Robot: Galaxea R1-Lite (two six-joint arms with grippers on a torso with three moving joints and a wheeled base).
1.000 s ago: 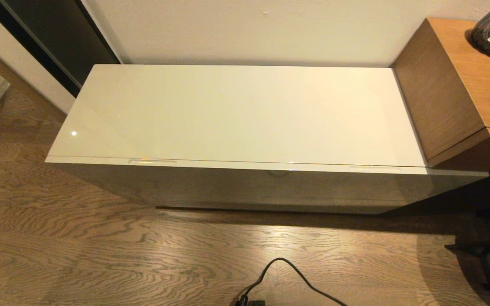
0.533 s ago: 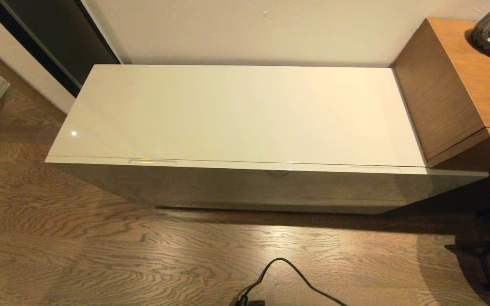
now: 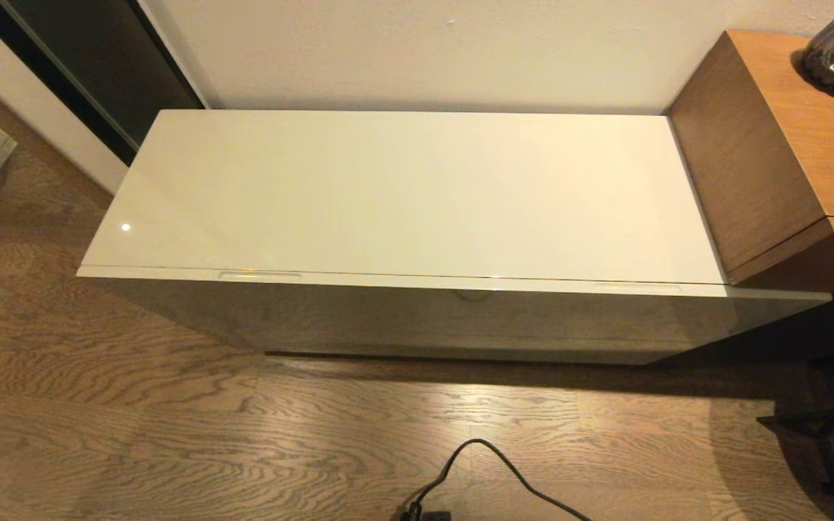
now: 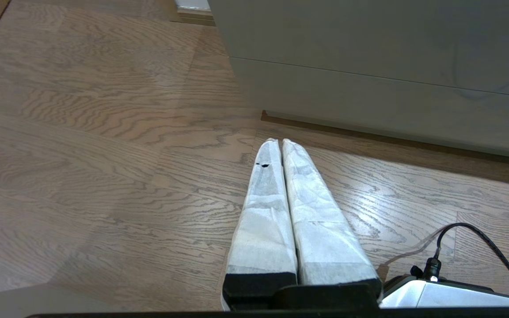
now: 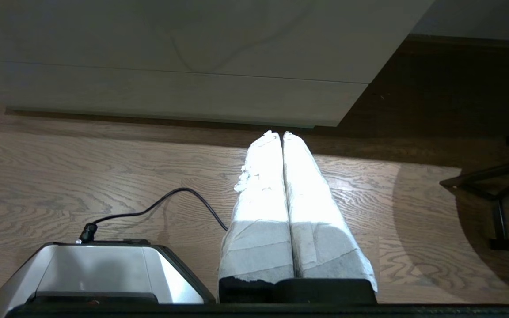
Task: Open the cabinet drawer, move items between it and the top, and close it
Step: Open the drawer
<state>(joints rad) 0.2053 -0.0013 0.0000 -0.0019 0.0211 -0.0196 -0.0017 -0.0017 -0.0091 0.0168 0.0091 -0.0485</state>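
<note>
Wood-grain floor (image 3: pixel 135 434) runs under a low cabinet against a pale wall; its glossy cream top (image 3: pixel 402 192) lies bare; the cabinet drawer (image 3: pixel 460 318) sits closed, two handle slots along its upper edge; the left gripper (image 4: pixel 279 142) and right gripper (image 5: pixel 279 133) hang low over the floor, padded fingers pressed together, holding nothing.

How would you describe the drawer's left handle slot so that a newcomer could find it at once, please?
Start at the long glossy cream cabinet top against the wall, beside the taller wooden desk. Follow its front edge towards the robot's left: the left handle slot is a slim recess along the closed cabinet drawer front's upper edge. Its twin, the right handle slot, sits near the desk.
</note>
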